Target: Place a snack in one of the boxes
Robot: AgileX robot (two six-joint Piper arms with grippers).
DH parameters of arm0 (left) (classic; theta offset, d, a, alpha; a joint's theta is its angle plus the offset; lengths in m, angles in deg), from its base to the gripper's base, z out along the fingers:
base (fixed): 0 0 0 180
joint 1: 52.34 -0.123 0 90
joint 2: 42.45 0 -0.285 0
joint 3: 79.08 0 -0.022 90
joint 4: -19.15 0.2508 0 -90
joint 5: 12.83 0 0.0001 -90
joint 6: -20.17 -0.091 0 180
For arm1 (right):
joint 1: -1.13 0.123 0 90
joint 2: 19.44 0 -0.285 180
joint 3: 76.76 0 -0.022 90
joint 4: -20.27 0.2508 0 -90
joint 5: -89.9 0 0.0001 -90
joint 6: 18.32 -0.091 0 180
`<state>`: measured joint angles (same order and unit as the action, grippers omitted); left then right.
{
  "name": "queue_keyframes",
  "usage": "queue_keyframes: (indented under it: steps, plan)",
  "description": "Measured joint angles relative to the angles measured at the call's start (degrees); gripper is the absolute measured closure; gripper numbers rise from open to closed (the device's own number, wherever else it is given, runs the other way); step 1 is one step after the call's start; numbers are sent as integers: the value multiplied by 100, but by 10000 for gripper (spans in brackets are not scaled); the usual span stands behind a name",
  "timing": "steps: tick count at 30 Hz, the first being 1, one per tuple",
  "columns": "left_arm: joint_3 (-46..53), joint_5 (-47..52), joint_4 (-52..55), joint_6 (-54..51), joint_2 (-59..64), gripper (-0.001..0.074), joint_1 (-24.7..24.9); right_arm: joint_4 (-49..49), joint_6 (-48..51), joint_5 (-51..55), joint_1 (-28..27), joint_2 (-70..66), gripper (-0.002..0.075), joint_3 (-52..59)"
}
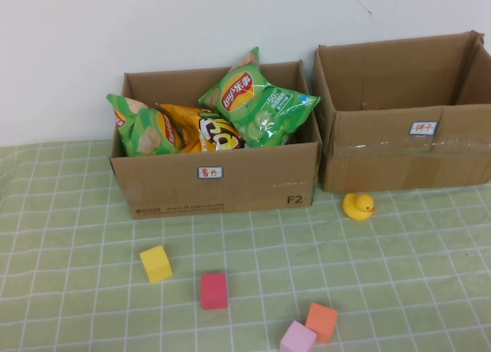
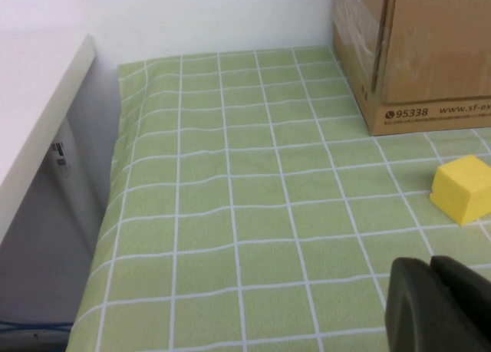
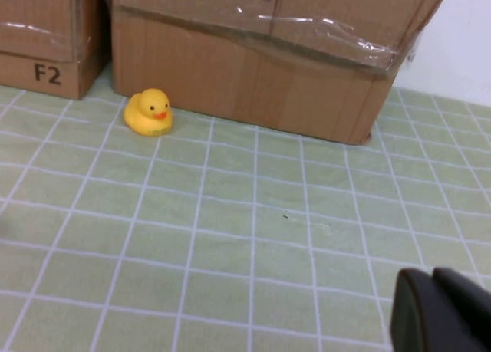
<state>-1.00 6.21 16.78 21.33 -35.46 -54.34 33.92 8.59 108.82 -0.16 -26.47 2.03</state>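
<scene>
Three snack bags lie in the left cardboard box (image 1: 215, 185): a green Lay's bag (image 1: 257, 105) on top, an orange bag (image 1: 201, 129) under it, and another green bag (image 1: 142, 126) at the left end. The right box (image 1: 406, 149) shows no snack inside. Neither arm appears in the high view. My left gripper (image 2: 430, 269) is shut, empty, over the cloth near the yellow cube (image 2: 464, 188) and the left box's corner (image 2: 414, 53). My right gripper (image 3: 431, 277) is shut, empty, over the cloth in front of the right box (image 3: 261, 60).
A yellow rubber duck (image 1: 358, 206) sits in front of the right box, near its left end. On the green checked cloth lie a yellow cube (image 1: 156, 263), a red cube (image 1: 214, 291), an orange cube (image 1: 321, 322) and a pink cube (image 1: 298, 338). The table's left edge (image 2: 115, 183) drops off beside a white surface.
</scene>
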Motion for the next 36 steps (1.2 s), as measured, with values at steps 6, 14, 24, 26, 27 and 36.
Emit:
queue_keyframes:
  steps: [6, 14, 24, 26, 27, 36]
  plan:
    - [0, 0, 0, 0, 0, 737, 0, -170, -524, 93, 0, 0, 728, -11]
    - [0, 0, 0, -3, 0, 737, 0, -1473, -2658, 113, -8, 0, 728, -35]
    - [0, 0, 0, -3, 0, 737, 0, -1535, -2985, 125, 16, 0, 728, -35]
    - [0, 0, 0, -3, 0, 737, 0, -1535, -2994, 125, 118, 0, 728, -35]
    - [0, 0, 0, -3, 0, 737, 0, -1510, -2994, 125, 165, 0, 728, -35]
    - [0, 0, 0, -13, 0, 737, 0, -1445, -2998, 135, 249, 0, 728, -35]
